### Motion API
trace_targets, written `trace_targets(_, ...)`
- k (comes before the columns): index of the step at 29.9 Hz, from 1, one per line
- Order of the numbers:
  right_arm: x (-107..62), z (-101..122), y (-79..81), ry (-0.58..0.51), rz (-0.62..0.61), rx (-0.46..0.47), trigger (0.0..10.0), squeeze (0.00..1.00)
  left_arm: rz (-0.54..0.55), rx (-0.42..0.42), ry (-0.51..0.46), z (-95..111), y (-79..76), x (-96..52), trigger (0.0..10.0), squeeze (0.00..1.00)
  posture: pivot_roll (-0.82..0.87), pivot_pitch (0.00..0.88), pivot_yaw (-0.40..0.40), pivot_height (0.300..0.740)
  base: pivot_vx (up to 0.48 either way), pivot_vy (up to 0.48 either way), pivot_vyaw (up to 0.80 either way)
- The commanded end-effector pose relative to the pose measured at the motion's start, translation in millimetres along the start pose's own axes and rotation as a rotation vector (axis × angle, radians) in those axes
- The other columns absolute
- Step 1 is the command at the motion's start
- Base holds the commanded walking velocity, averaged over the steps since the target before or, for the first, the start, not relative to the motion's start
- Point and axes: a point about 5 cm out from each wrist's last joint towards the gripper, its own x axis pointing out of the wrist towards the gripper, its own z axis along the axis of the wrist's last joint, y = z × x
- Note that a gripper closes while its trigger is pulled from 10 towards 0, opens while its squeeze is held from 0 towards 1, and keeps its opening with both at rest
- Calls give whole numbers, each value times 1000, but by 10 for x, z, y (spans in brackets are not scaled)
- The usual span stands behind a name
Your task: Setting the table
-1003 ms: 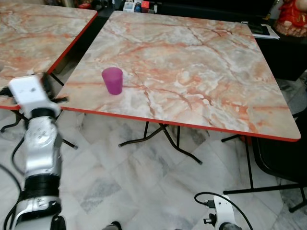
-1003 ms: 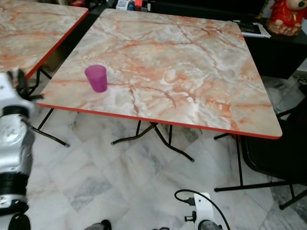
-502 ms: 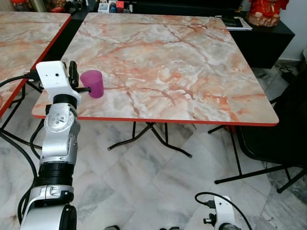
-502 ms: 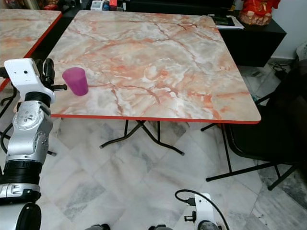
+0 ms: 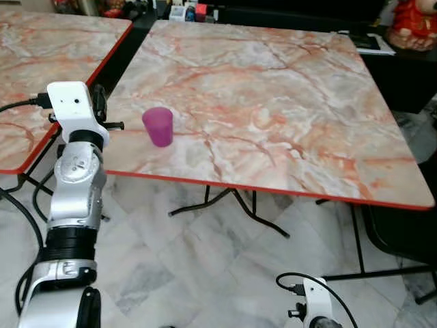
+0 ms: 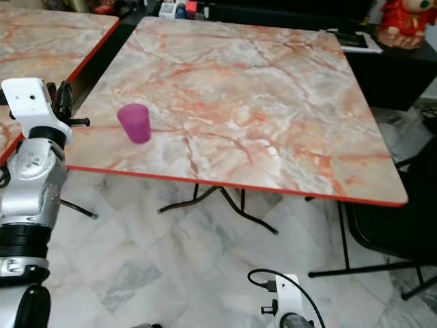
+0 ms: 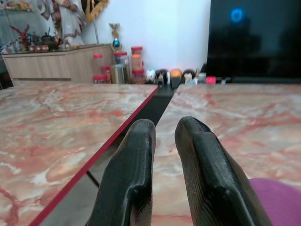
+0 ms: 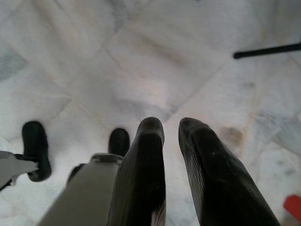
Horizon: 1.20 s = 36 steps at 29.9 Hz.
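Purple cup point(image 5: 159, 126) stood near the marble table's point(image 5: 273, 102) left front edge.
From the head, the left gripper point(image 5: 102, 113) hovered beside it; its wrist view showed fingers point(image 7: 134, 179) nearly closed, empty. The right gripper point(image 8: 164, 132) hung over floor tiles point(image 8: 94, 56), likewise.

Head cam pair sits up high, looking forward and down at the marble table point(image 5: 273, 102), so you get nearly the whole top plus the tiled floor point(image 5: 198, 260) under it. Both eyes share that scene, the right one just shifted sideways a bit. Left wrist cam is low, about level with the tabletop, staring along its two black fingers point(image 7: 136, 179) across the table toward the jars point(image 7: 124, 63) by the far wall; the purple cup point(image 7: 277, 200) sits close at the frame's corner, also seen from the head point(image 6: 134, 123). Right wrist cam points straight down along its fingers point(image 8: 146, 174) at the floor, fairly close.
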Motion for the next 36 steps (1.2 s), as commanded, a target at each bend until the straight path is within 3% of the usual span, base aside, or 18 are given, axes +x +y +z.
trace_targets(1,-8,-48,-22,9,-14,26,10000,0,-41,45,8,15,-44,16,10000,0,36,148,-27,736,337,0,0)
trace_targets(18,-6,-53,8,11,-10,30,10000,0,-66,36,5,76,-104,46,10000,0,38,137,-16,736,336,0,0)
trace_targets(26,-5,-52,15,16,-2,30,10000,0,38,111,64,120,62,132,10000,0,43,140,-24,736,284,0,0)
trace_targets(32,-4,-46,10,20,4,23,10000,0,11,66,95,248,84,229,10000,0,52,147,-39,736,0,0,0)
trace_targets(36,-3,-44,9,24,9,20,10000,0,-5,-44,167,362,133,315,10000,39,50,151,-42,736,0,0,0)
